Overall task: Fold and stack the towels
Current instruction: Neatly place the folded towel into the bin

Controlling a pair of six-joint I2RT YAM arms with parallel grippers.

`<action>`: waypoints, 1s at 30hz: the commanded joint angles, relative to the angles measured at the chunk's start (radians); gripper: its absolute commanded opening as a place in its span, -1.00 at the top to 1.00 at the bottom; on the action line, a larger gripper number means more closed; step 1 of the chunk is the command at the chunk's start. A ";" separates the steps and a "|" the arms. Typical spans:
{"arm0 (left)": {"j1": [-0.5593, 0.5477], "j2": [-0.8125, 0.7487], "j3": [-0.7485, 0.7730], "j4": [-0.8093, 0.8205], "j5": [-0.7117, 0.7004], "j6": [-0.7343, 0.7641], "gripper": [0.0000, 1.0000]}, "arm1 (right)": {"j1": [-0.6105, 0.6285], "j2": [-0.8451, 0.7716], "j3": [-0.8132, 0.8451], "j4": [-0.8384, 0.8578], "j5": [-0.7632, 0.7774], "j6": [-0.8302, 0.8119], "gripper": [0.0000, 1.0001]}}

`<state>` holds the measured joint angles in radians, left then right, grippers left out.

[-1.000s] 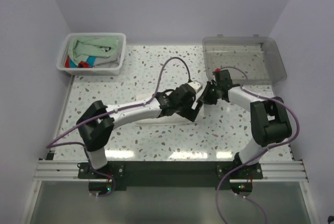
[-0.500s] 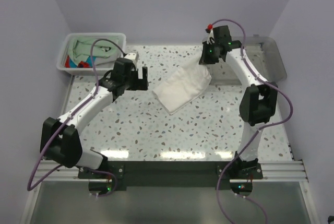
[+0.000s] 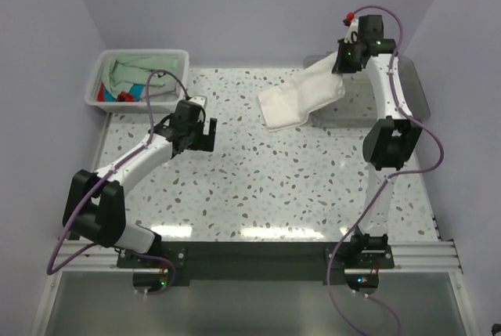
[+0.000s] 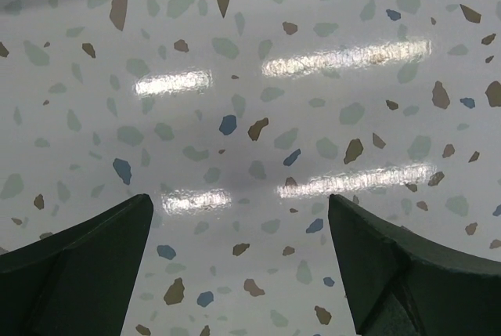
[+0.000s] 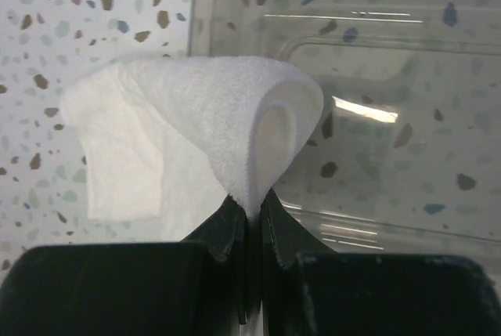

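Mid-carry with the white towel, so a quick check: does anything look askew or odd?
Only the white towel: the right tool pinches one edge, so its fold bulges open in a loop and the layers hang unevenly over the rim of the clear tray. Nothing looks spilled or damaged.

The table (image 3: 266, 195) gives a wide passage through the centre and lower middle of the top view; the left arm (image 3: 133, 160) slants across the left side, and the left gripper (image 3: 197, 139), jaws spread wide, has only tabletop under it; the basket (image 3: 141, 104) blocks the upper left corner; the tray (image 3: 415, 93) fills the upper right; the towel (image 3: 301, 97), pinched in the right gripper (image 3: 342, 60), drapes over the tray's left edge; the right arm (image 3: 387, 140) walls the right side.
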<state>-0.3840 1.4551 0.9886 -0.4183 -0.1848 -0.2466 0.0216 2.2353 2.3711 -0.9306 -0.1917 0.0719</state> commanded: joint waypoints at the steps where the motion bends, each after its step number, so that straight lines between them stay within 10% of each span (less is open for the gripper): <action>1: 0.004 0.007 -0.002 0.050 -0.068 0.023 -1.00 | -0.055 -0.054 -0.009 0.039 0.057 -0.122 1.00; 30: 0.005 0.116 -0.015 0.067 -0.124 0.033 -1.00 | -0.167 0.009 -0.156 0.314 0.443 -0.471 1.00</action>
<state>-0.3836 1.5639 0.9699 -0.3965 -0.2924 -0.2256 -0.1234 2.2395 2.2078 -0.6880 0.1833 -0.3412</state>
